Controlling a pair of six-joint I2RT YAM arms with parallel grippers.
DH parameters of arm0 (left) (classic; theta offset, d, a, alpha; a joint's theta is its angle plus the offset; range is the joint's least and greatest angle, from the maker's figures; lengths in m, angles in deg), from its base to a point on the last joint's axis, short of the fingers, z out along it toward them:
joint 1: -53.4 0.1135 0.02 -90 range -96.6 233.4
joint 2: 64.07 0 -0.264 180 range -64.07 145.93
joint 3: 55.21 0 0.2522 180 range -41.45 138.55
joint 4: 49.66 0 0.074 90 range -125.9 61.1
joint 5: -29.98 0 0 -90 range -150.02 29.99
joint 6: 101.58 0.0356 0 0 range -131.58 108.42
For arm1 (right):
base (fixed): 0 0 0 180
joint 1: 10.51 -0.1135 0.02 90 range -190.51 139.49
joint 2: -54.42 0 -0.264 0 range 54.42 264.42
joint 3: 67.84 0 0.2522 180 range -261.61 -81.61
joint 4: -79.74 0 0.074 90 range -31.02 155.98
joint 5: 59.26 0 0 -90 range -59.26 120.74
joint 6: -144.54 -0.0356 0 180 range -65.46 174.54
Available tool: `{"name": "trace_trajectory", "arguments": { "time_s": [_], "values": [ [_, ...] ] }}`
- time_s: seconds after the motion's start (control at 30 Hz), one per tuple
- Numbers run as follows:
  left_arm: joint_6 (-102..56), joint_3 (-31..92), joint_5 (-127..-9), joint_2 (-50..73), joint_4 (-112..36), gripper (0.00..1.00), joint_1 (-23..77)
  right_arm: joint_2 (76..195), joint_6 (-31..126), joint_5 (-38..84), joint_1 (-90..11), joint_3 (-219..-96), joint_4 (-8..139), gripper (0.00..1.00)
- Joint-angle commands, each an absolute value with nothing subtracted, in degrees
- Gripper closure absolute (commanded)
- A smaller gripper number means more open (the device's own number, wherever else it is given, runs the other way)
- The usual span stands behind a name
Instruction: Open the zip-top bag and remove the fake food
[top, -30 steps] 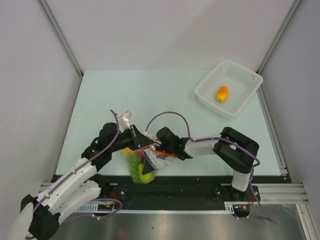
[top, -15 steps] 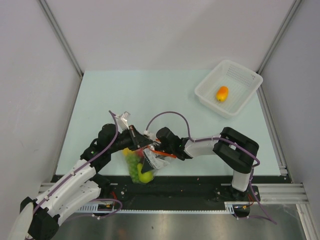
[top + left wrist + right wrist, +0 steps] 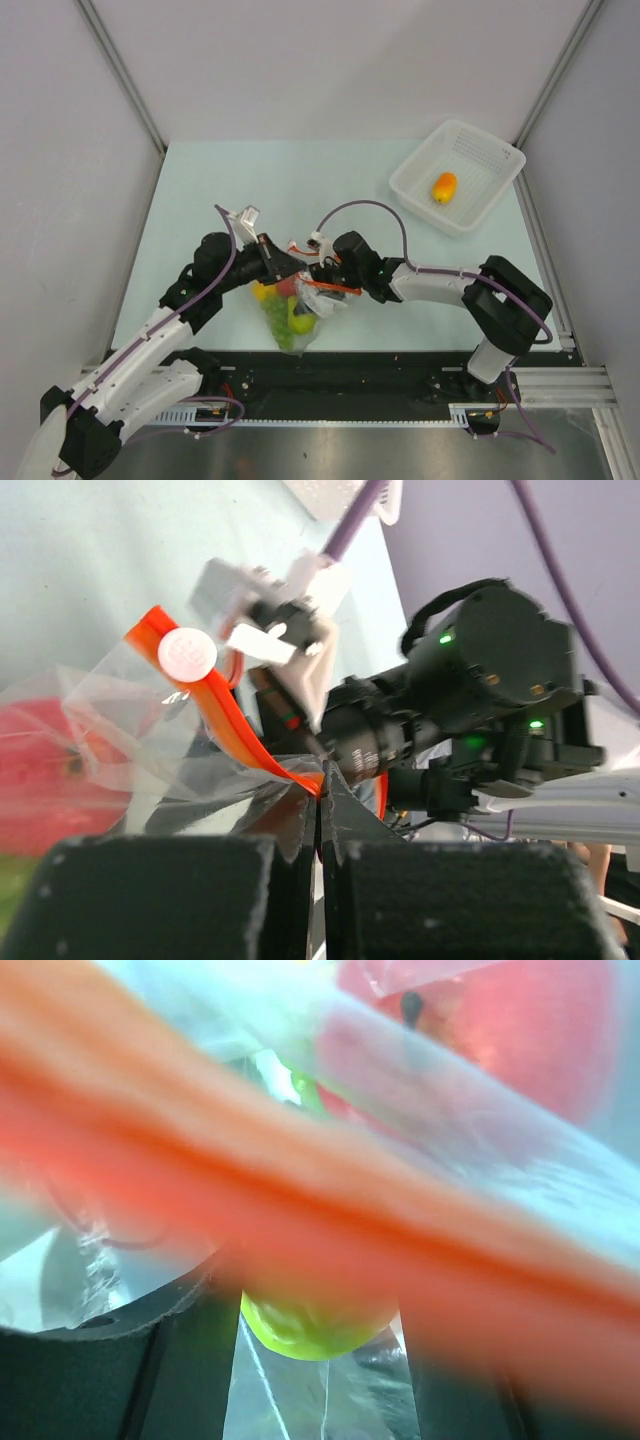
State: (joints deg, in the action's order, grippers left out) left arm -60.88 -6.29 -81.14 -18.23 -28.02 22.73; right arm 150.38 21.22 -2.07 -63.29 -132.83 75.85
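Note:
The zip-top bag [image 3: 303, 305] hangs between my two grippers near the table's front edge, with several fake fruits inside. My left gripper [image 3: 280, 268] is shut on the orange-red zip strip [image 3: 225, 715], jaws pressed together [image 3: 322, 790]. My right gripper [image 3: 320, 283] reaches into the bag's mouth. In the right wrist view its fingers [image 3: 190, 1360] stand on either side of a green round fruit [image 3: 315, 1328] that fills the gap between them [image 3: 320, 1305]. The red apple [image 3: 500, 1040] lies behind it in the bag. The strip crosses that view as a blur.
A white mesh basket [image 3: 480, 150] stands at the back right and holds the orange-yellow oval fruit [image 3: 445, 186]. Grey walls close in the table on the left, right and back. The black rail of the arm bases runs along the near edge.
Both grippers have moved farther from the near edge and a little right, and the bag has gone with them. The right forearm has swung outward.

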Motion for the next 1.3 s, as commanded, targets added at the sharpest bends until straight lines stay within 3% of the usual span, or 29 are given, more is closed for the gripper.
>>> {"name": "trace_trajectory", "arguments": {
  "time_s": [0.0,0.43,0.77,1.07,1.27],
  "values": [
    [-58.2,-6.9,-80.8,-15.3,-27.8,1.0,23.9,144.5,23.2,2.0,-60.4,-135.5,73.8,1.0],
    [-58.8,-7.9,-81.3,-15.0,-29.3,1.0,24.6,132.9,30.6,11.6,-56.9,-138.6,60.1,1.0],
    [-59.0,-7.7,-81.2,-15.8,-28.6,1.0,24.8,125.2,33.2,12.4,-46.1,-142.0,54.7,1.0],
    [-59.5,-7.9,-82.1,-16.3,-29.0,1.0,24.8,126.7,33.1,26.7,-26.2,-145.8,50.3,1.0],
    [-59.5,-7.5,-82.8,-15.9,-29.1,1.0,24.8,134.9,29.8,25.0,-11.0,-150.8,51.0,0.97]
  ]
}}
